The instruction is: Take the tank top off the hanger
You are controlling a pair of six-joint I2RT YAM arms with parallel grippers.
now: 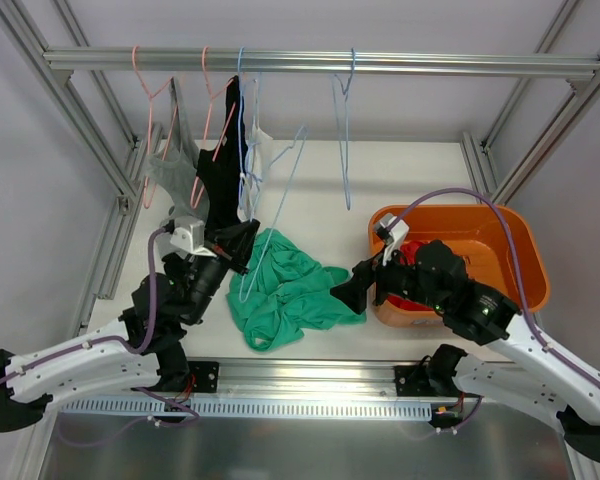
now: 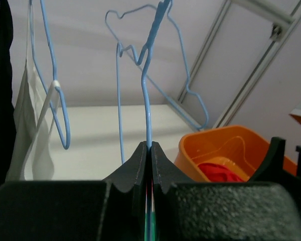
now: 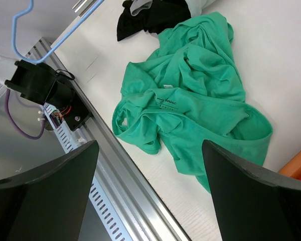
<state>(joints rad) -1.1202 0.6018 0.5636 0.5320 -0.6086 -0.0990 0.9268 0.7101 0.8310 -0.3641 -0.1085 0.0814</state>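
Lying crumpled on table (image 1: 320, 205), green tank top (image 3: 190, 105) sat free below wide-open right hand (image 1: 351, 290); left hand (image 2: 151, 150) pinched bare blue hanger (image 2: 146, 95); removal looked done.

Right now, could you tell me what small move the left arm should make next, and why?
Probably raise the left pincer a little, drawing the blue hanger clear. It is shut on the wire, while the green tank top lies crumpled on the table, seemingly off it.
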